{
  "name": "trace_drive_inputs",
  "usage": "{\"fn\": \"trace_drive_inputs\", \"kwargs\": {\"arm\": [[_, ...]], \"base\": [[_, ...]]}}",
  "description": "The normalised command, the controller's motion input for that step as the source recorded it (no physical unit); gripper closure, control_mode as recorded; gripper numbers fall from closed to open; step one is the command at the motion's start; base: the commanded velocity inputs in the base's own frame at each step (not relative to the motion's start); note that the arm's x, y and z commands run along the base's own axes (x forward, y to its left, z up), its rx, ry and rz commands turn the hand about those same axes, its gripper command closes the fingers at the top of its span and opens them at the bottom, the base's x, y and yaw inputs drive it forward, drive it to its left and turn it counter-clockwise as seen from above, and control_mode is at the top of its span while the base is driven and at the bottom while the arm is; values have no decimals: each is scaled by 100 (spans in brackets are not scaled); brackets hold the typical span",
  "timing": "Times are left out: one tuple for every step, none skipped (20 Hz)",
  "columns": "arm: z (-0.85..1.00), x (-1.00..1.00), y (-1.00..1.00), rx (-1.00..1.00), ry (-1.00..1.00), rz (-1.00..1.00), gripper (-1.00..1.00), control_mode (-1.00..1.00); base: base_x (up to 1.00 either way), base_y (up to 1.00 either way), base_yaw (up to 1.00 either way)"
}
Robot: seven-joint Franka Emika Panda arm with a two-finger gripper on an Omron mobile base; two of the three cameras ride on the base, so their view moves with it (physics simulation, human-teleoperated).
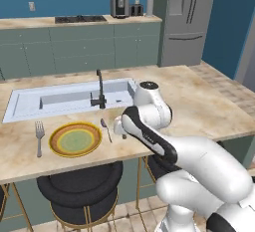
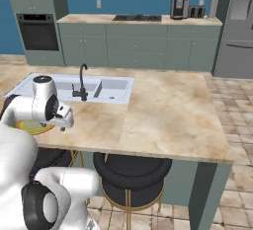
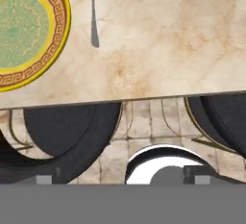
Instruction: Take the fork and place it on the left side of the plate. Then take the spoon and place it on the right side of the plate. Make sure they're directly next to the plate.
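Left base view: fork (image 1: 39, 135) left of plate (image 1: 74, 139)

One plate (image 1: 75, 139). One fork (image 1: 39, 137). One spoon (image 1: 106, 129). One sink (image 1: 69, 99) with one faucet (image 1: 100, 90). Three black stools (image 3: 72, 131) under one counter (image 1: 199, 106). One refrigerator (image 1: 187, 19). One wall oven (image 2: 37, 31).

sink (image 1: 30, 101) set in marble surface (image 1: 209, 106) | black faucet (image 1: 100, 89) | black stools (image 1: 79, 186) beneath | fridge (image 1: 187, 19) behind
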Motion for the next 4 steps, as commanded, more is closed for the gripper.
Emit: {"fn": "trace_drive_inputs", "kwargs": {"arm": [[61, -100, -26, 3, 0, 0, -100, -100], [61, -100, -23, 3, 0, 0, -100, -100], [59, -100, -20, 1, 0, 0, -100, -100], [59, -100, -19, 0, 0, 0, -100, -100]], "base": [[0, 0, 0], [0, 0, 0], [0, 0, 0], [0, 0, 0]]}}
